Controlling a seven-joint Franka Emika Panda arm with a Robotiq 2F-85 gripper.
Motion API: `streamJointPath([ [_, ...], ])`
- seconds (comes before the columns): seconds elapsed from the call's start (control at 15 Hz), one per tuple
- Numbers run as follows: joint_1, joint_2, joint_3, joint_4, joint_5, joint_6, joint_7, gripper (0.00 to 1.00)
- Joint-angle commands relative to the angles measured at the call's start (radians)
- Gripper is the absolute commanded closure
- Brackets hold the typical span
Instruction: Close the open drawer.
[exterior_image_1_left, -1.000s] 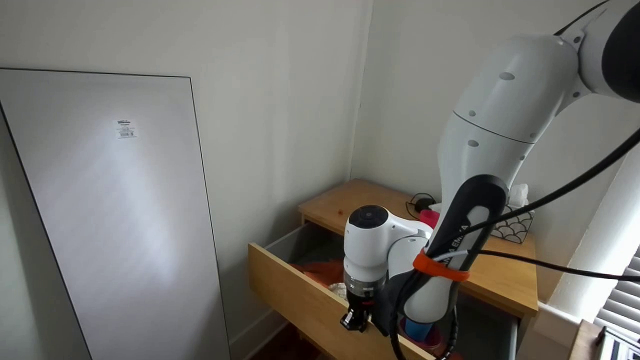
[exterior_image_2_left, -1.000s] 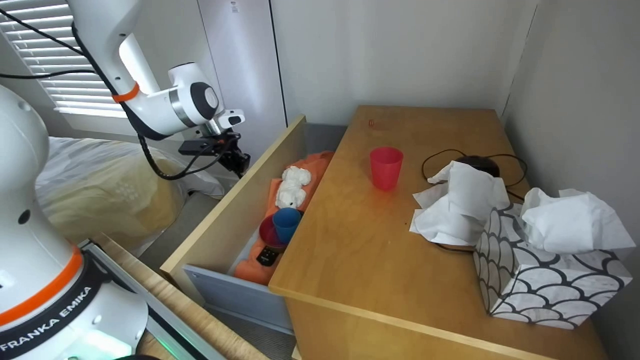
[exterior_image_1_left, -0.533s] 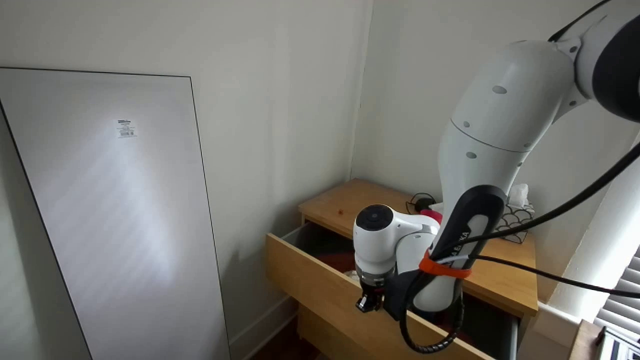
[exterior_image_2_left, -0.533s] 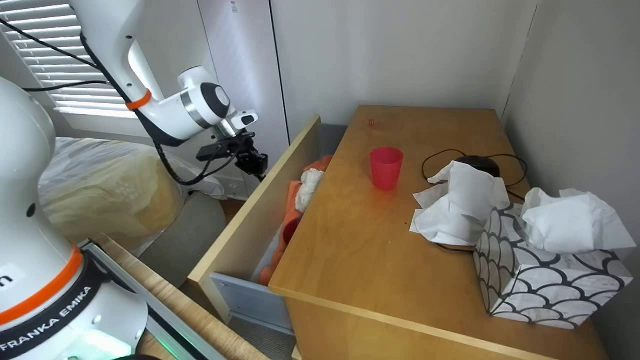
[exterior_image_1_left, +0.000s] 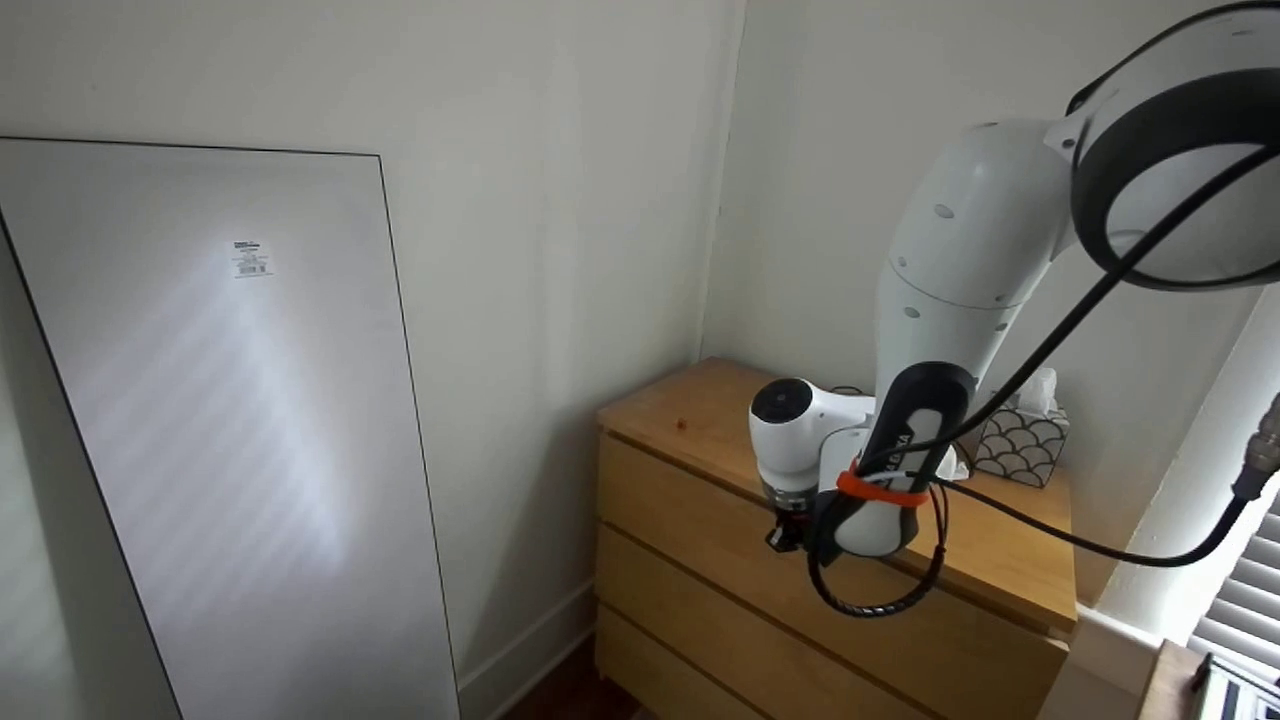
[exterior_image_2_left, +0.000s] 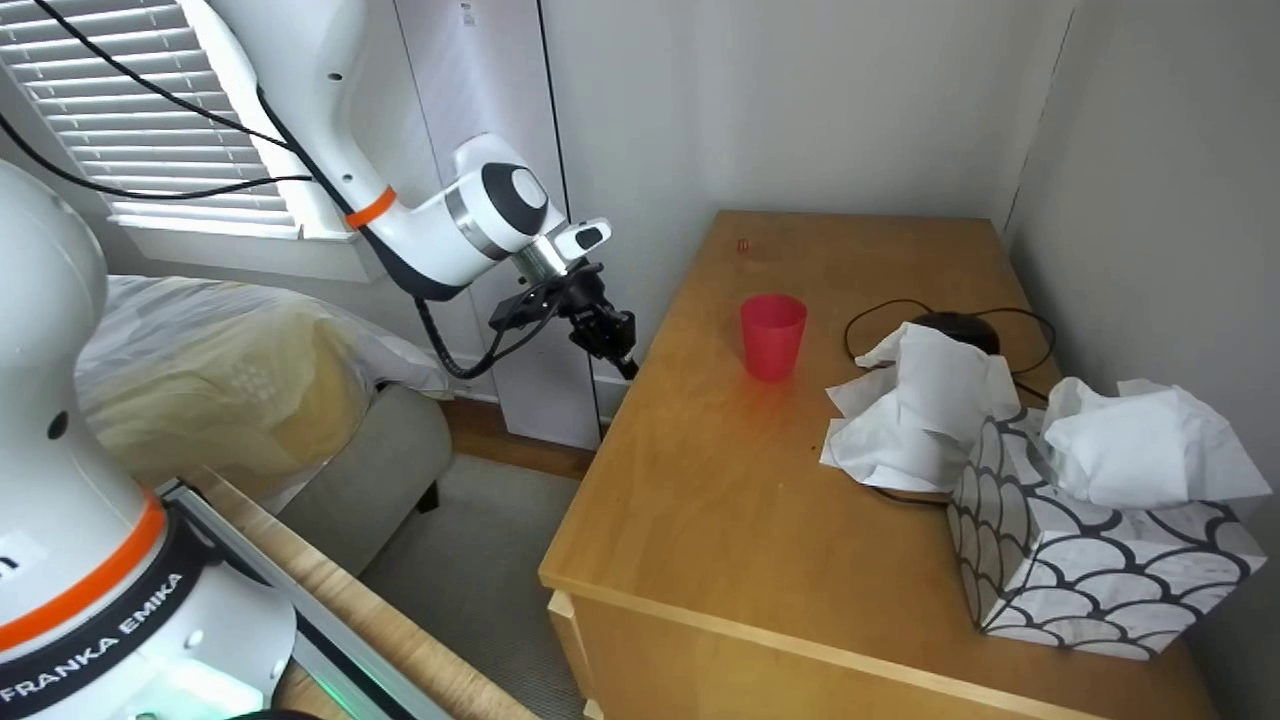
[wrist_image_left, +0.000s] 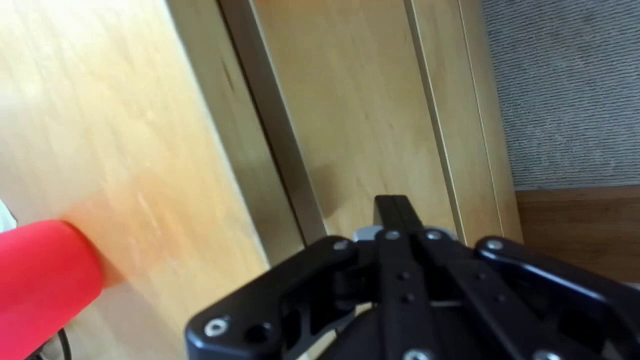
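Observation:
The drawer (exterior_image_1_left: 690, 510) is the top, wide, honey-wood front of the dresser and sits in against the body, roughly in line with the lower fronts. Its inside is hidden. In an exterior view only its end edge (exterior_image_2_left: 568, 640) shows below the dresser top. Its plain front (wrist_image_left: 360, 110) fills the middle of the wrist view. My gripper (wrist_image_left: 392, 200) has its two black fingers pressed together with nothing between them. The tips are at or very near the drawer front; I cannot tell if they touch. The gripper also shows in both exterior views (exterior_image_1_left: 780, 542) (exterior_image_2_left: 626, 366).
A red cup (exterior_image_2_left: 772, 336) stands on the dresser top (exterior_image_2_left: 700, 500). White tissues (exterior_image_2_left: 920, 420), a black cabled device (exterior_image_2_left: 958, 330) and a patterned tissue box (exterior_image_2_left: 1110, 570) are also there. The lower drawer fronts (exterior_image_1_left: 690, 590) are in. A bed (exterior_image_2_left: 220, 370) stands behind the arm.
The drawer has slid from well open into the dresser, hiding the orange cloth, white item and cups inside. My shut gripper moved with its front towards the dresser.

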Motion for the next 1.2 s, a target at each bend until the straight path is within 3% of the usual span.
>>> streamJointPath([
  [0.0,-0.044,-0.037,0.06,0.004,0.065,-0.045,-0.046,1.0],
  [0.2,-0.074,-0.089,0.105,0.0,0.104,-0.069,-0.063,1.0],
  [0.47,-0.164,-0.215,0.192,-0.008,0.157,-0.118,-0.089,1.0],
  [0.8,-0.407,-0.419,0.381,-0.03,0.224,-0.302,-0.202,1.0],
  [0.87,-0.451,-0.456,0.413,-0.037,0.239,-0.333,-0.224,0.74],
  [1.0,-0.534,-0.53,0.473,-0.048,0.283,-0.398,-0.271,0.68],
  [1.13,-0.597,-0.6,0.514,-0.057,0.325,-0.461,-0.301,0.53],
])
